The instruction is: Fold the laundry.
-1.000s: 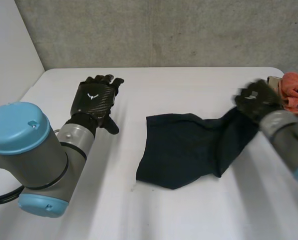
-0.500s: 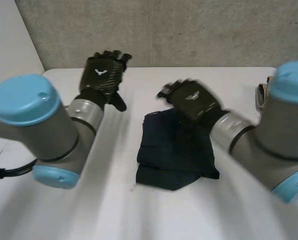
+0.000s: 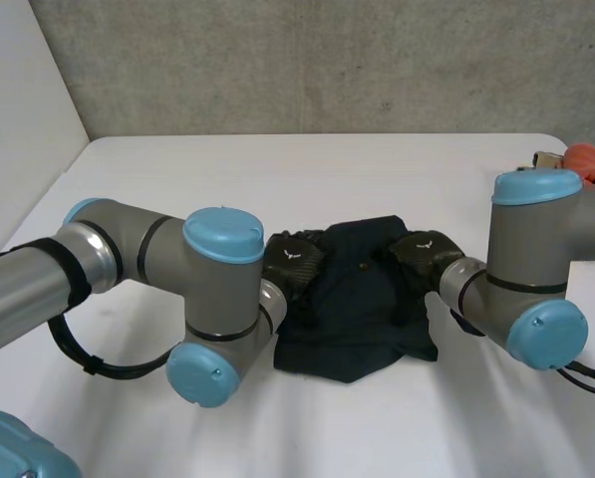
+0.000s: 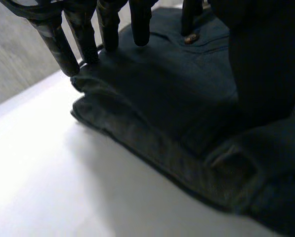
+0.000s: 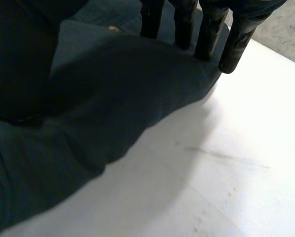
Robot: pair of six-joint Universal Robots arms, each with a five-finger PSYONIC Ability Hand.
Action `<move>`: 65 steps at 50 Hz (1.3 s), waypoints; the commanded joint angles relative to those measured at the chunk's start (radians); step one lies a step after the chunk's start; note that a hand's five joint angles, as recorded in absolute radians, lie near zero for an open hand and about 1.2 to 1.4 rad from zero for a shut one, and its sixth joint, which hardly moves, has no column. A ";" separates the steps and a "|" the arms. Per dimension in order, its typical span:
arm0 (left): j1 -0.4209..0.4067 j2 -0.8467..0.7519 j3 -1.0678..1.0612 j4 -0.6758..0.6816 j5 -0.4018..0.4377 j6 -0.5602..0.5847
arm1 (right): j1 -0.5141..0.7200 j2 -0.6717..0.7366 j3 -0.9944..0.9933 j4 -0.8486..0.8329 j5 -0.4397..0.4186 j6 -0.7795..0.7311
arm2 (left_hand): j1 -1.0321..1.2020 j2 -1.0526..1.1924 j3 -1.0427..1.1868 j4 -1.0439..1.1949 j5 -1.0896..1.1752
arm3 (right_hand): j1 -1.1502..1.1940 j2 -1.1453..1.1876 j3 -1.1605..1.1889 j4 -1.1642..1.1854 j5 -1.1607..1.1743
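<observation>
1. Where the white table (image 3: pixel 307 169) runs between the two arms, the dark navy garment (image 3: pixel 362 314) lies folded into a thick bundle, near the middle of the tabletop.
2. My left hand (image 3: pixel 295 267) sits palm-down on the garment's left edge. Its wrist view shows its fingers (image 4: pixel 56 42) reaching out straight with their tips on the top layer and nothing clasped.
3. My right hand (image 3: pixel 424 251) mirrors it on the right edge, palm-down. Its fingers (image 5: pixel 234 44) are straight and rest along the border of the fold, gripping nothing.
4. Both forearms lie low over the table, bent inward toward the bundle from either side.
5. A small copper-brown stud (image 4: pixel 189 38) shows on the cloth just beside the left fingertips.
6. At the table's far right corner an orange cloth (image 3: pixel 591 161) is heaped, well apart from the garment. It may be sitting in some holder, but I can't tell from this angle.
</observation>
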 commanded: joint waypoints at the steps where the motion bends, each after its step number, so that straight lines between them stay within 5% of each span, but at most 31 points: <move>1: 0.009 0.022 0.024 -0.068 0.004 0.052 | -0.005 -0.038 0.015 -0.014 0.019 -0.050 | 0.017 0.005 -0.003 0.005 -0.013 | -0.003 -0.045 -0.033 -0.060 -0.068; 12: 0.050 0.335 -0.034 -0.066 0.089 0.095 | 0.005 -0.338 0.256 -0.242 0.051 -0.052 | -0.012 -0.024 -0.033 -0.025 -0.043 | -0.003 -0.045 -0.033 -0.060 -0.068; 18: 0.096 0.528 -0.119 -0.092 0.292 0.063 | 0.019 -0.473 0.458 -0.307 0.074 -0.040 | -0.012 -0.024 -0.033 -0.025 -0.043 | -0.003 -0.045 -0.033 -0.060 -0.068; 26: 0.165 0.614 -0.176 -0.224 0.515 0.009 | 0.107 -0.483 0.638 -0.394 0.076 -0.033 | -0.003 -0.015 -0.024 -0.016 -0.034 | -0.003 -0.045 -0.033 -0.060 -0.068; 35: 0.176 0.618 -0.179 -0.252 0.529 -0.019 | 0.142 -0.365 0.696 -0.610 0.076 -0.044 | 0.000 -0.012 -0.021 -0.013 -0.031 | -0.003 -0.045 -0.033 -0.060 -0.068; 51: 0.173 0.625 -0.192 -0.246 0.529 -0.019 | 0.154 -0.190 0.590 -0.669 0.076 -0.064 | 0.003 -0.010 -0.018 -0.010 -0.028 | 0.006 -0.036 -0.024 -0.051 -0.059; 65: 0.176 0.634 -0.194 -0.246 0.529 -0.019 | 0.154 -0.139 0.491 -0.741 0.065 -0.116 | 0.003 -0.010 -0.018 -0.010 -0.028 | 0.374 0.332 0.344 0.317 0.309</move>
